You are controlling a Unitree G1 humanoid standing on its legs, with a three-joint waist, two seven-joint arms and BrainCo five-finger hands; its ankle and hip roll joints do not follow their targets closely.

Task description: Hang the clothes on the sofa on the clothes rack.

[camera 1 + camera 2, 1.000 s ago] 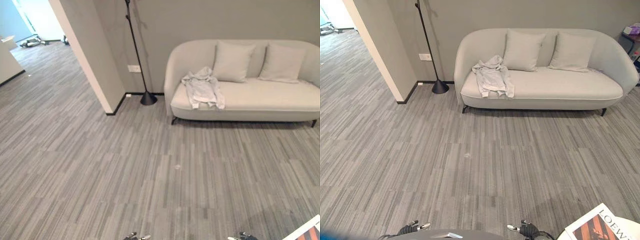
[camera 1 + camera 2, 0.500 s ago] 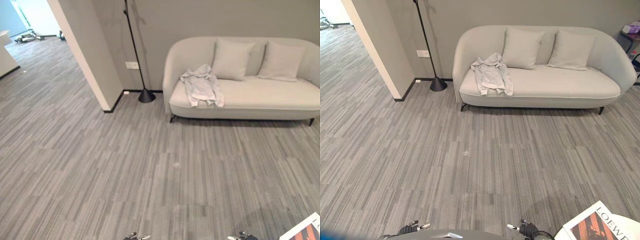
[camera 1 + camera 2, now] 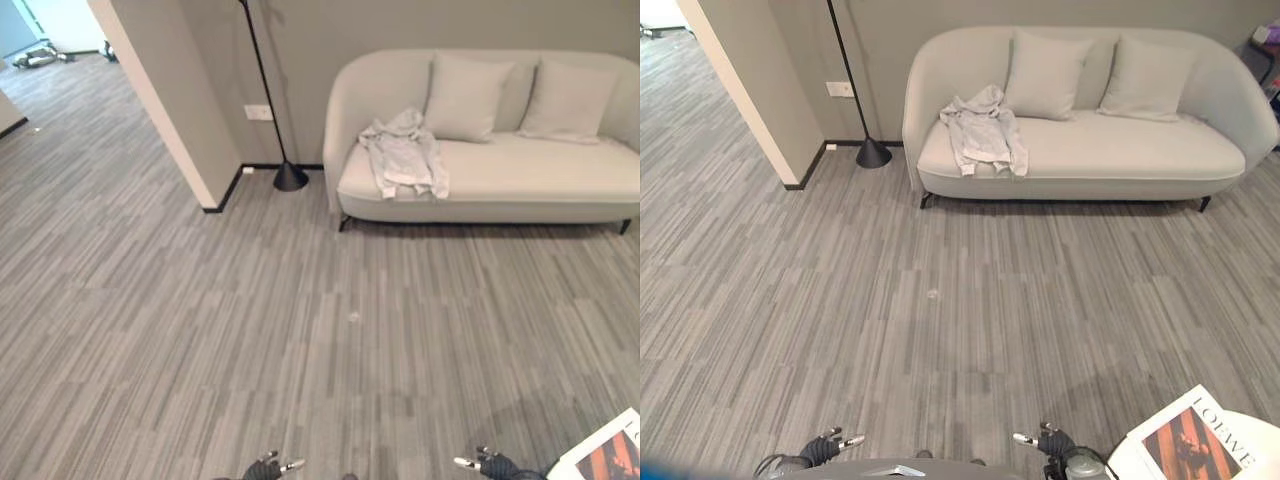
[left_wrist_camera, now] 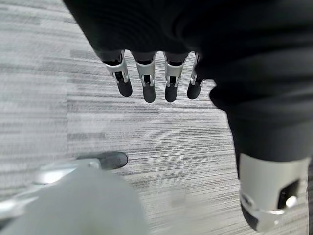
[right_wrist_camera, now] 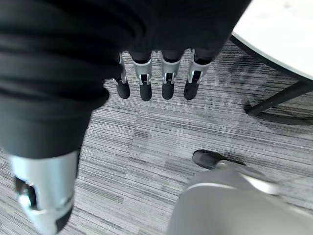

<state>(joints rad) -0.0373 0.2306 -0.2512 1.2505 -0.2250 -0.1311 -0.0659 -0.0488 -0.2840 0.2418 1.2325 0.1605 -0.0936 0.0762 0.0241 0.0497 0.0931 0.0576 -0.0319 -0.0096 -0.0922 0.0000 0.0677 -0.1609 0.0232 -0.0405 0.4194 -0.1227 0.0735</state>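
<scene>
Two pale cushions (image 3: 1046,74) are propped upright against the backrest of a light grey curved sofa (image 3: 1160,160), which is set against the grey wall on the far side of a striped grey carpet floor (image 3: 940,300); the second cushion (image 3: 1147,78) is placed just beside the first, toward the robot's right; a crumpled light grey garment (image 3: 982,130) is draped over the seat near the sofa's left end, its lower edge hanging slightly over the front of the seat, just beside the left-hand cushion; a black floor lamp (image 3: 872,152) with a thin pole and a cone-shaped base is stood on the floor just left of the sofa, near a white wall socket (image 3: 839,89); a wall corner (image 3: 740,90) is seen further left, with an open passage beyond it; the left hand (image 4: 146,78) is held low over the carpet, well apart from the sofa, its fingers straight and relaxed with nothing held between them and the thumb; the right hand (image 5: 156,78) is likewise held low over the carpet, fingers extended and empty; a magazine (image 3: 1195,440) with a dark red cover picture is laid on a small white round table (image 3: 1250,430) near the right hand, at the robot's lower right; the table's dark legs are shown in the right wrist view.
</scene>
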